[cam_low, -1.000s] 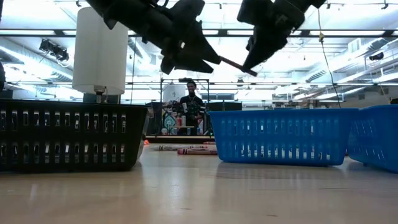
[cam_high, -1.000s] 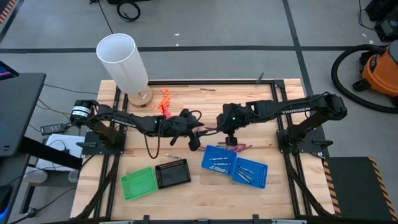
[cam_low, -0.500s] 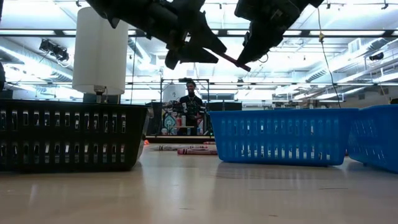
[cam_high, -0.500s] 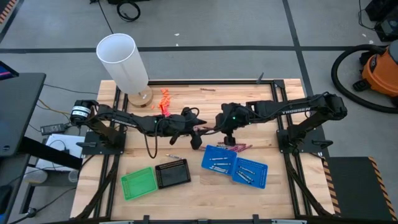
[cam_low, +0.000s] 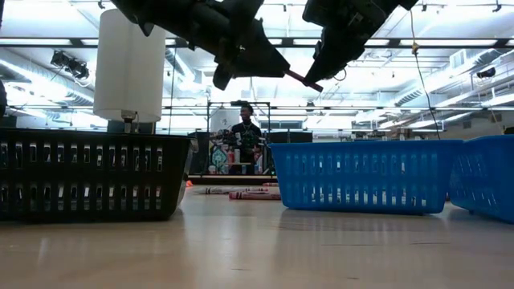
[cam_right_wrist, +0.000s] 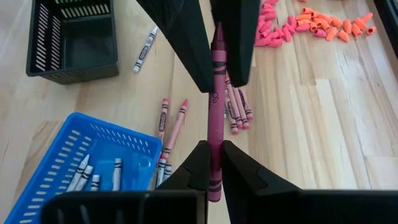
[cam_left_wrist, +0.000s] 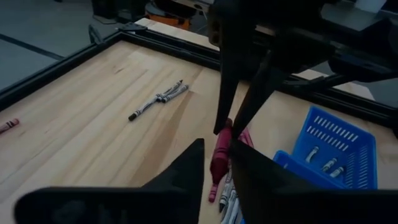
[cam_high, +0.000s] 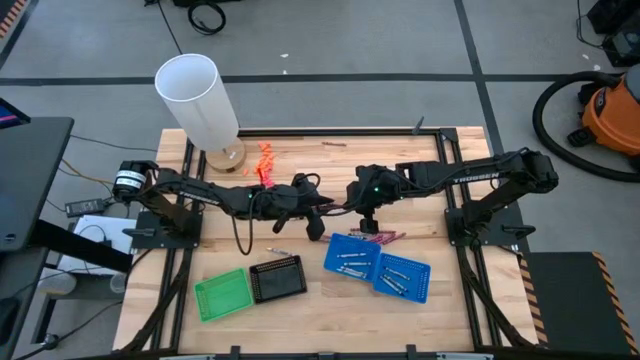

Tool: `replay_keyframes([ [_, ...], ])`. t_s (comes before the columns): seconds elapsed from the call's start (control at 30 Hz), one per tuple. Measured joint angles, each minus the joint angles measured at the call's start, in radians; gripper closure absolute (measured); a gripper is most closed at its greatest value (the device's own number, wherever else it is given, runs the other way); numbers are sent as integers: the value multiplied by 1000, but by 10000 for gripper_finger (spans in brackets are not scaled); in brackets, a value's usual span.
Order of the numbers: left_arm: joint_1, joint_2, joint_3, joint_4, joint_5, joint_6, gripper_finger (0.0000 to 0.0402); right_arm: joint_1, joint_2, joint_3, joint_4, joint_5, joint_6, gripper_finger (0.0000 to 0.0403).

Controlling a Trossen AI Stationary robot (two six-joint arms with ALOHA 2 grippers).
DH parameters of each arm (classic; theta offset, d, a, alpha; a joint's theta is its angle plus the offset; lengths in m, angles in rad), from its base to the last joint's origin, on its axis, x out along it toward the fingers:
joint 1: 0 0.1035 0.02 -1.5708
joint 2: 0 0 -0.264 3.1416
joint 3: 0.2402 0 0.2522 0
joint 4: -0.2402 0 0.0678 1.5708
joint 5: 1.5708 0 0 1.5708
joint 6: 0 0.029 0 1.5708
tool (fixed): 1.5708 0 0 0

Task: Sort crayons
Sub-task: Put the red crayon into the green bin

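A magenta crayon (cam_right_wrist: pixel 214 118) hangs in the air above the middle of the table, between my two grippers, and only my right one is shut on it. My left gripper (cam_high: pixel 322 210) comes from the table's left and is closing on one end. My right gripper (cam_high: pixel 352 206) comes from the right and has the other end. In the low view the crayon (cam_low: pixel 303 79) shows as a short red stick between the two sets of fingers. More magenta crayons (cam_high: pixel 378 238) lie flat on the wood below. Grey crayons lie in two blue baskets (cam_high: pixel 350 258). My left gripper is closing on the crayon's pointed end (cam_right_wrist: pixel 217 59) with its two fingers, coming nearly level from the table's left. The crayon runs on away from the fingers toward my other gripper, clear of the table. My right gripper pinches the crayon near its other end (cam_right_wrist: pixel 214 163) between its two fingers, slanting down from the table's right. The crayon points out ahead of the fingers, roughly in line with them, lifted clear and only slightly tilted.
A black basket (cam_high: pixel 277 278) and a green basket (cam_high: pixel 224 293) stand near the front left. A second blue basket (cam_high: pixel 402 275) is at the front right. A white cylinder (cam_high: pixel 197 100) and a heap of orange-pink pieces (cam_high: pixel 265 160) are at the back left. A grey crayon (cam_high: pixel 283 252) lies loose.
My left gripper's fingers stood open on either side of the crayon's free end and are now closing on it. The gripper has also tipped a little. The crayon stays in the air, still held by my right gripper.
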Motion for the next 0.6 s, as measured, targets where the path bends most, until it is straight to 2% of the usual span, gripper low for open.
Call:
replay_keyframes([
  [0.27,0,0,0,0,35,-5,376,1,0,0,-4,1,-3,362],
  [0.43,0,0,0,-14,37,-4,371,1,0,0,-1,5,0,338],
  [0.6,0,-8,0,-90,47,-43,367,0,-2,1,-17,0,4,296],
])
